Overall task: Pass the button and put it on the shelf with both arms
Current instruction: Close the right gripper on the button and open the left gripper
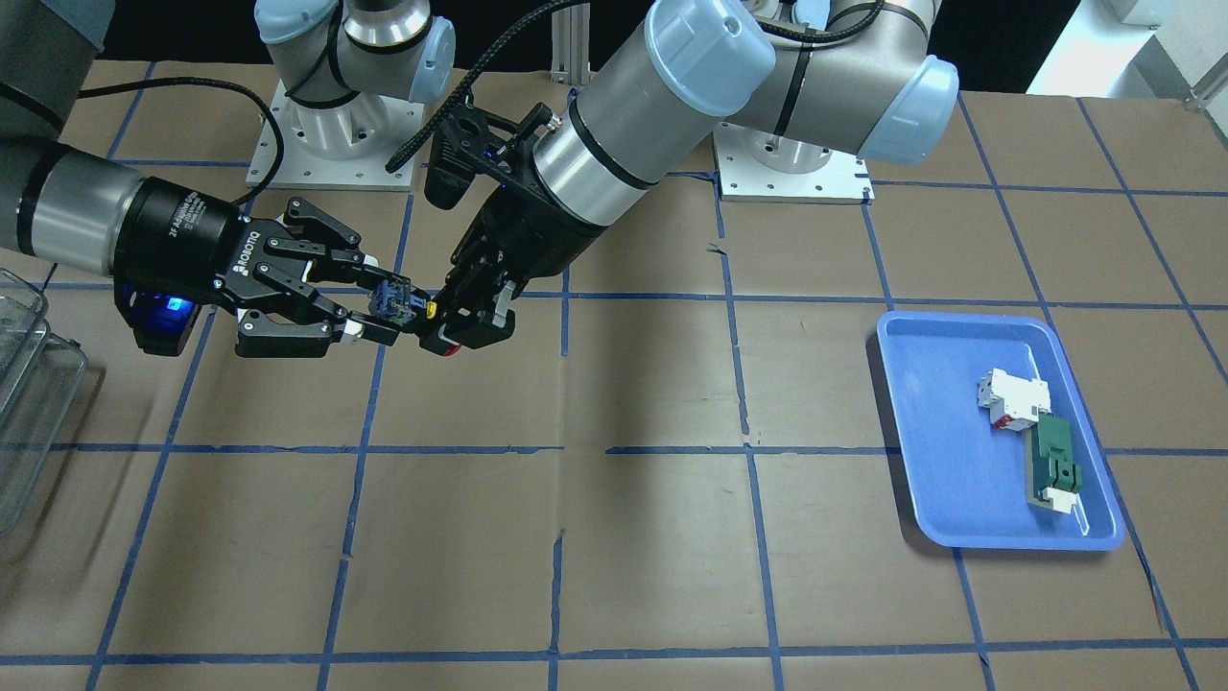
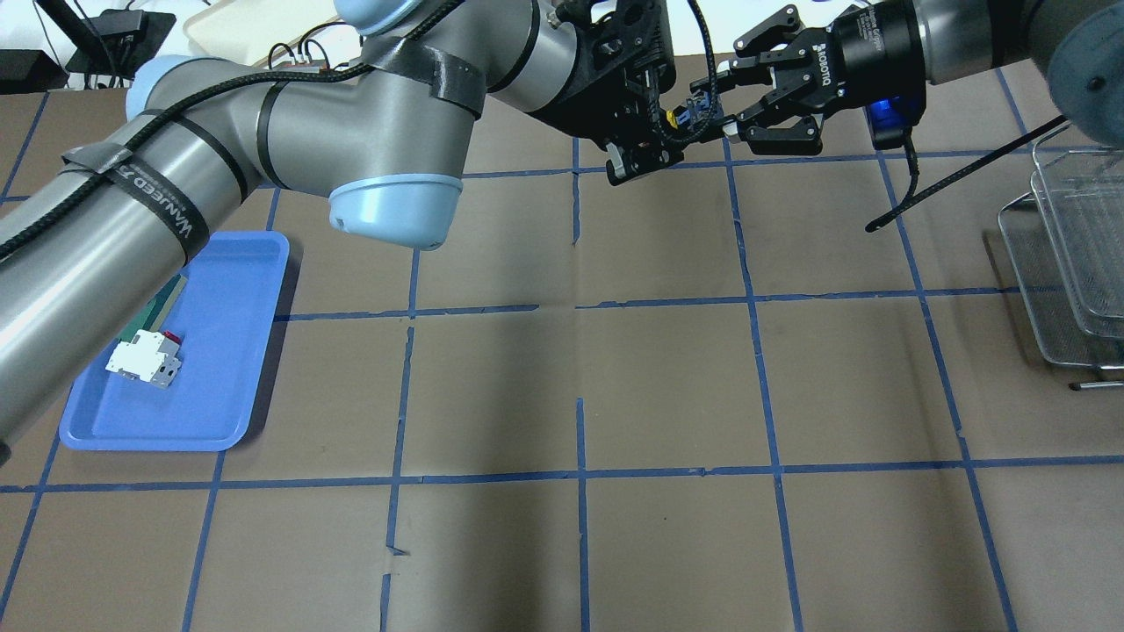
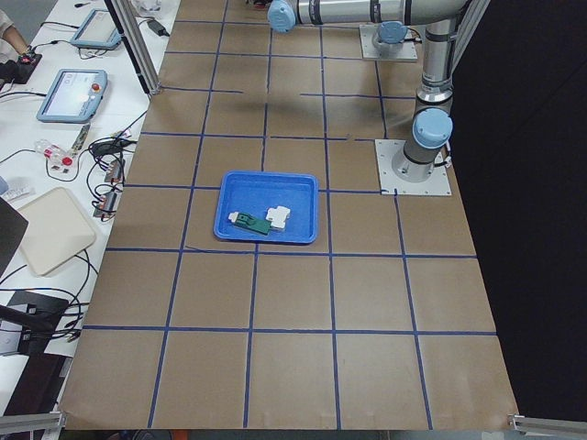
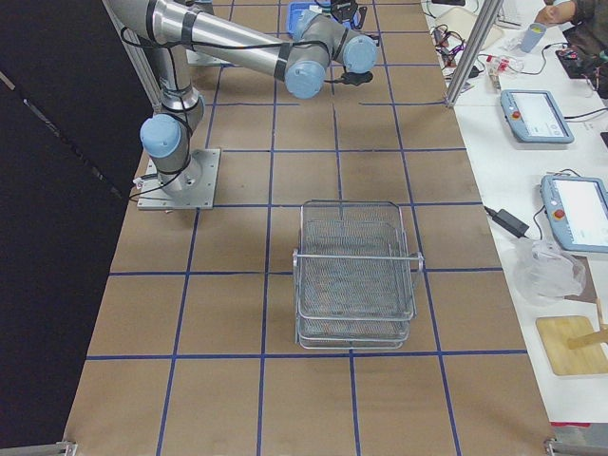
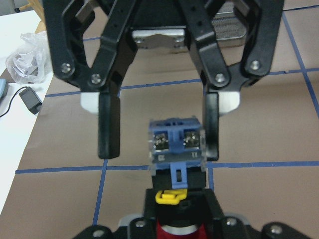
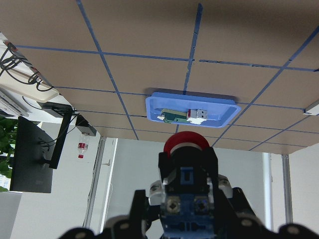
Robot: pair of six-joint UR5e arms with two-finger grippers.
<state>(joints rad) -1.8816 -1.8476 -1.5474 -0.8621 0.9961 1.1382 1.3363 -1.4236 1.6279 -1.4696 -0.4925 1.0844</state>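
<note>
Your left tool (image 1: 470,331) is clamped on the button (image 5: 175,142) at its cap end, with its jaws closed on the black collar. The red mushroom cap sits nearest that tool and the clear bluish block points away from it. A yellow mark shows on the collar, and a blue clip and two metal terminals show inside the block. Your right tool (image 5: 159,134) faces it with its jaws part open, straddling that rear block without gripping it. One finger (image 5: 108,124) stands clear of the block. The other lies right against its side, and you cannot tell whether it touches.

The left wrist view is the only one that gives you that gap. The front-facing view gives you height instead: the button hangs in the air between the two tools, above the counter (image 1: 652,557). In the right wrist view you look past the block to the red cap, with the blue tray (image 1: 931,432) beyond. The tray holds a white-and-red breaker block (image 1: 1012,398) just beside a flat green part (image 1: 1055,465) with a white end. Only the exterior right view shows you the whole shelf (image 4: 356,275), standing on the counter well apart from both tools. The exterior left view gives you the tray and its two parts from the other end.
</note>
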